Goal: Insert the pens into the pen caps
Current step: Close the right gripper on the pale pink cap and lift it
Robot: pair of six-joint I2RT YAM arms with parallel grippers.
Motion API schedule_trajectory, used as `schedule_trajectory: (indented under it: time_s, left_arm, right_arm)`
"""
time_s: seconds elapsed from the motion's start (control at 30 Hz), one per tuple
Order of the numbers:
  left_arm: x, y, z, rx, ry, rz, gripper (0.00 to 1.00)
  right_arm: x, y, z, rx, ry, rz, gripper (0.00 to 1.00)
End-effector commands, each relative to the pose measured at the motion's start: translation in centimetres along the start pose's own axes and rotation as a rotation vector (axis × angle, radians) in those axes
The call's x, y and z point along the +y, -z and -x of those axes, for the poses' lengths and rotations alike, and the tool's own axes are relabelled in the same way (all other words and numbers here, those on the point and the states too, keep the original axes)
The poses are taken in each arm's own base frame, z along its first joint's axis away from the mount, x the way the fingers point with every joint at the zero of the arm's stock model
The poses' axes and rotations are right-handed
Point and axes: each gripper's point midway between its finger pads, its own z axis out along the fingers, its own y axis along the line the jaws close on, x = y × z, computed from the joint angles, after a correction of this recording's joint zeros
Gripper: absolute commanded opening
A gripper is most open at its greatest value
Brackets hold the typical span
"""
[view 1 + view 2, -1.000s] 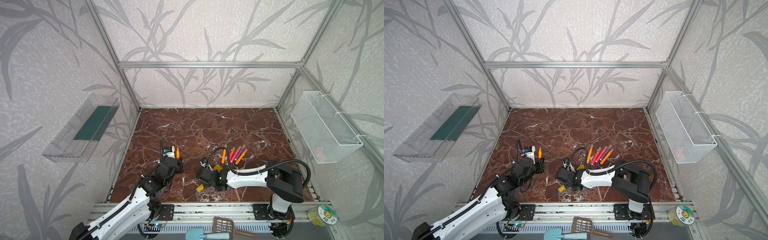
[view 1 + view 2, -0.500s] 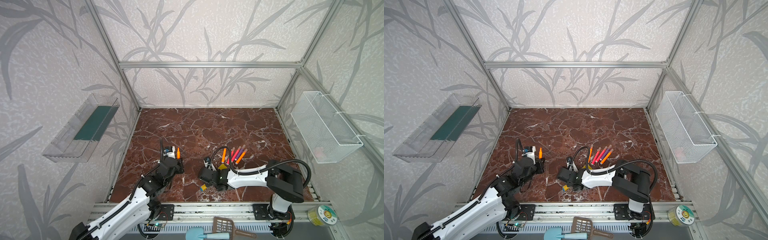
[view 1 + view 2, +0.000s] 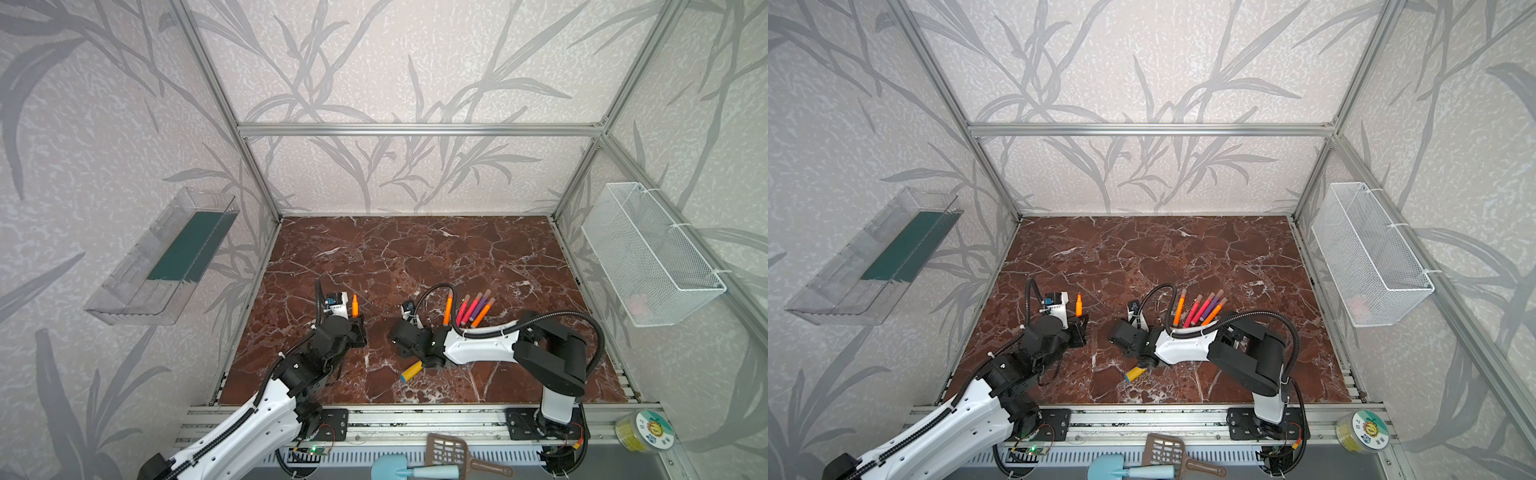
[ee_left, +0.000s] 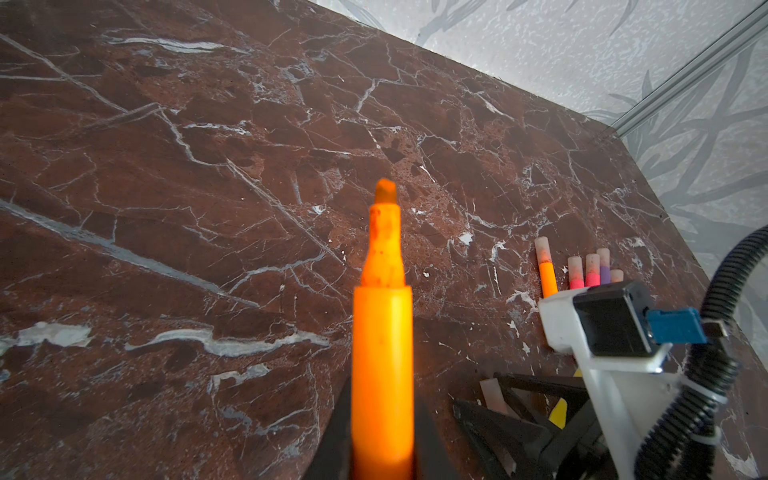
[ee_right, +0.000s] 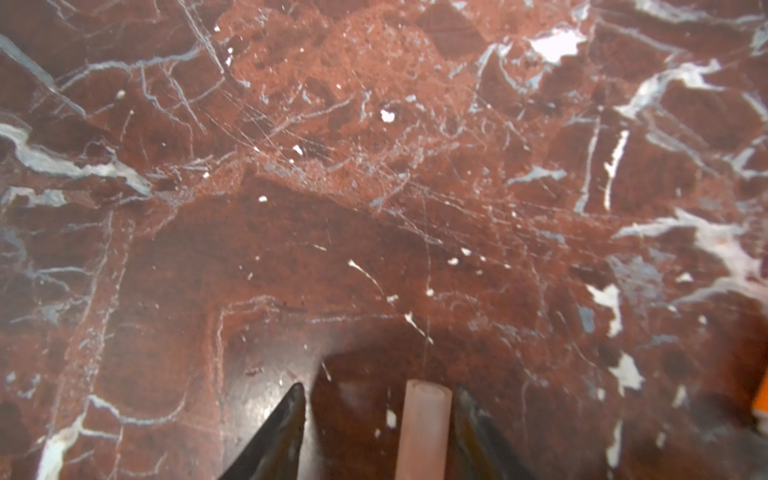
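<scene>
Right tool (image 5: 379, 389) has opened wider around the pen cap (image 5: 424, 428).

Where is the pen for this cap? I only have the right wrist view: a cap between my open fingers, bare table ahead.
Observer: The left gripper is shut on an orange pen, left of the right gripper in both top views.
Operator: Is its tip bare?
Observer: Yes. The left wrist view shows the tip uncapped, pointing toward the back wall.
Operator: Any other pens left to do?
Observer: None that I see. Five pens lie side by side beyond the right arm, each already capped.
</scene>
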Motion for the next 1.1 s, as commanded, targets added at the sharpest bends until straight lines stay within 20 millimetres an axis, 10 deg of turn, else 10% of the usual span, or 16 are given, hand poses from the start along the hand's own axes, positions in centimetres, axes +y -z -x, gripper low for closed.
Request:
schedule_trajectory:
  time_s: [0.0,1.07]
  left_arm:
    - [0.4,0.1,-0.1,0.004,0.008,0.015,0.00]
    - [-0.9,0.1,-0.5,0.033,0.006,-0.055,0.00]
  right_arm:
    - [-2.9,-1.7,-4.4,0.154,0.052,-0.100,0.54]
    - [-4.5,0.1,-3.6,0.135,0.082,-0.161,0.11]
